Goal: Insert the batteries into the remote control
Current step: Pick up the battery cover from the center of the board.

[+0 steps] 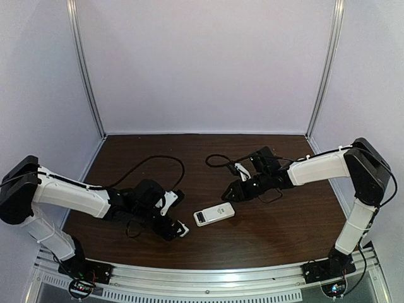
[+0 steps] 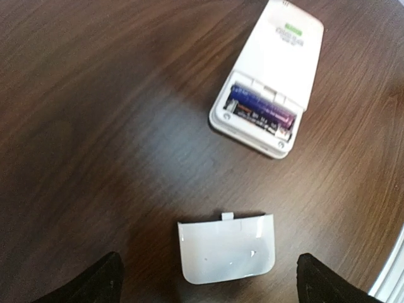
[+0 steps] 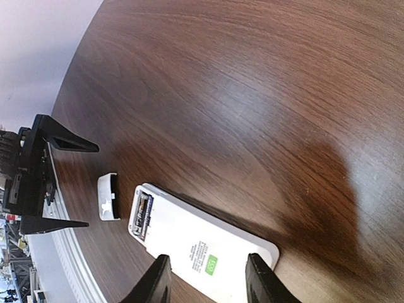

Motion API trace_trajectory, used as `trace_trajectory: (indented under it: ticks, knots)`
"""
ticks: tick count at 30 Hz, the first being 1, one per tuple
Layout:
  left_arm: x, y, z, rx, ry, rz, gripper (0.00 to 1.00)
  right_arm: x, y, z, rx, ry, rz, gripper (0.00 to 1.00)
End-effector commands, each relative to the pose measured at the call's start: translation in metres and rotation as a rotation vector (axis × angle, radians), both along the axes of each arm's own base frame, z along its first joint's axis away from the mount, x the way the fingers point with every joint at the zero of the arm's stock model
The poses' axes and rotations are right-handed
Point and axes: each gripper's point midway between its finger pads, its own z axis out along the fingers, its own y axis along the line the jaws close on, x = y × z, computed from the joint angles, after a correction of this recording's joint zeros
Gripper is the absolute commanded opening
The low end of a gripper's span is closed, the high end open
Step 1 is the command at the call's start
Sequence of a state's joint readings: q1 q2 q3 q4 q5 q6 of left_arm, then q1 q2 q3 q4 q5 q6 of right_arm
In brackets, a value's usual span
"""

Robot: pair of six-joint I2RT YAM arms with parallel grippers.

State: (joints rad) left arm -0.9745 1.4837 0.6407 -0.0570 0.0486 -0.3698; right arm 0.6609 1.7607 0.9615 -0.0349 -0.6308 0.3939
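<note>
Starting at left: noting left gripper (image 2: 211,278) hanging low over worktop (image 1: 139,151), jaws wide apart, gripping nothing. Logging plain white batt. cover (image 2: 227,249) lying flat just beneath and between those jaws, apart from handset.

Moving rightward: recording remote control (image 1: 213,215) lying near worktop centre, back side up, compartment open. Seeing both batteries (image 2: 262,112) sitting side by side inside compartment, approx. level w/ its rim; full seating on contacts not confirmable.

Finishing at right: noting right gripper (image 3: 207,278) poised over label end of remote, jaws apart but not yet straddling it; contact w/ casing not determinable.

Judging loading step as done or nearly so, w/ cover refit pending. Judging next move as requiring:
- closing left jaws on cover edges and lifting;
- aligning tab end w/ compartment slot;
- sliding cover home while bracing remote w/ right jaws.

Flagging thin cover lying flat as awkward to pick; expecting risk of slip or of nudging remote.
</note>
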Motion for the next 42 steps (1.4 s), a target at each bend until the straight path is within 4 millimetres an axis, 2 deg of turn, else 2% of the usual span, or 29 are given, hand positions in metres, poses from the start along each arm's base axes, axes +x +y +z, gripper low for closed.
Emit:
trace_trajectory:
  ticks: [1,6,10,16,20,23,24,27,28,34,42]
  knots:
    - [-0.011,0.007,-0.020,0.063,0.045,0.005,0.97,0.004,-0.021,-0.006,-0.085,-0.027,-0.040,0.42]
    - [-0.019,0.004,-0.032,0.108,0.046,-0.033,0.94,0.011,-0.031,-0.015,-0.122,-0.016,-0.062,0.43]
    - [-0.021,-0.001,-0.037,0.121,0.041,-0.054,0.90,0.014,-0.031,-0.018,-0.128,-0.006,-0.059,0.44]
    - [-0.016,0.000,-0.050,0.182,0.006,-0.072,0.77,0.014,-0.025,-0.022,-0.128,0.013,-0.032,0.44]
    - [-0.021,0.003,-0.056,0.216,-0.003,-0.112,0.66,0.011,-0.024,-0.021,-0.130,0.018,-0.005,0.44]
    - [-0.028,0.005,-0.059,0.236,-0.014,-0.152,0.61,0.005,-0.020,-0.020,-0.135,0.025,0.026,0.44]
    - [-0.029,0.005,-0.059,0.236,-0.020,-0.156,0.61,0.003,-0.020,-0.021,-0.140,0.029,0.033,0.44]
    - [-0.031,0.005,-0.057,0.204,-0.029,-0.152,0.72,-0.001,-0.018,-0.023,-0.144,0.037,0.045,0.45]
    - [-0.032,0.005,-0.057,0.192,-0.028,-0.152,0.73,-0.003,-0.017,-0.024,-0.145,0.039,0.050,0.46]
    - [-0.036,0.008,-0.053,0.146,-0.055,-0.169,0.65,-0.009,-0.007,-0.029,-0.131,0.044,0.110,0.43]
    - [-0.035,0.004,-0.050,0.100,-0.130,-0.222,0.51,-0.006,0.005,-0.027,-0.096,0.022,0.151,0.39]
